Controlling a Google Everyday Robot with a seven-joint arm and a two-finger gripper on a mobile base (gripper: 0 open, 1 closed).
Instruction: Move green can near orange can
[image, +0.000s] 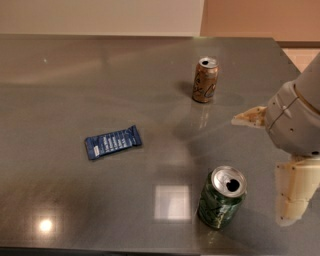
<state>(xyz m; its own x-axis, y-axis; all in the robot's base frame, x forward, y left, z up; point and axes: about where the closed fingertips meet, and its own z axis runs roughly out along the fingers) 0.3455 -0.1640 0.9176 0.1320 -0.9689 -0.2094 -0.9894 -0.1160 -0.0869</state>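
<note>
The green can stands upright near the table's front edge, right of centre, its silver top open. The orange can stands upright farther back, almost straight behind it and well apart from it. My gripper comes in from the right edge, just right of the green can and not touching it. It is open and empty. One pale finger points left behind the green can. The other finger hangs down to the can's right.
A blue snack bar wrapper lies flat left of centre on the grey table. The table's right edge runs behind my gripper, with a tan wall and floor beyond it.
</note>
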